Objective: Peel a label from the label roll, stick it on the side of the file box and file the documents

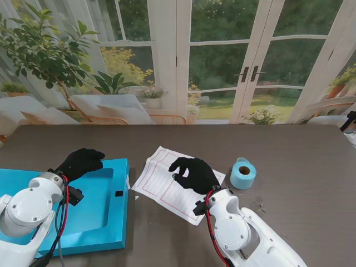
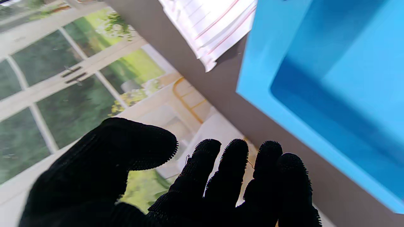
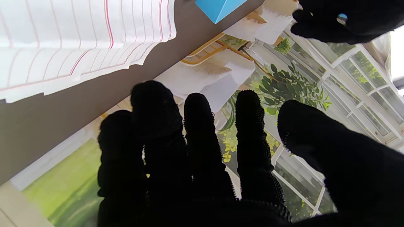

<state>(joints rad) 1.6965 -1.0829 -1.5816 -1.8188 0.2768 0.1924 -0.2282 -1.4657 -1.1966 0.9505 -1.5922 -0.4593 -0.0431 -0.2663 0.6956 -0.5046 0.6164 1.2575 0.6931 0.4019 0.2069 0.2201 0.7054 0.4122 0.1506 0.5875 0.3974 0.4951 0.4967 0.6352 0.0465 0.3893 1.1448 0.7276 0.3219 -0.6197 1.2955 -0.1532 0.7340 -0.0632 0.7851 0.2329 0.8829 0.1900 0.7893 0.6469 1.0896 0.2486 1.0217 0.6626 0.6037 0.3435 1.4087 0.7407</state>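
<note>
Your left hand [image 1: 80,162], empty, fingers spread, sits over the file box [image 1: 114,219] lower left; right hand [image 1: 193,173], likewise slack, hovers centre-frame over the documents [image 1: 156,181].

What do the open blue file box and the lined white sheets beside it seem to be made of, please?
Open blue file box: probably smooth matte plastic or coated board, evenly coloured with crisp edges and a small dark slot. Lined white sheets: thin paper, their stacked edges wavy and slightly curled.

Bright blue file box [image 1: 114,219], light blue label roll [image 1: 243,174], white documents [image 1: 161,181] ruled red and grey, dark brown desk [image 1: 300,161].
</note>
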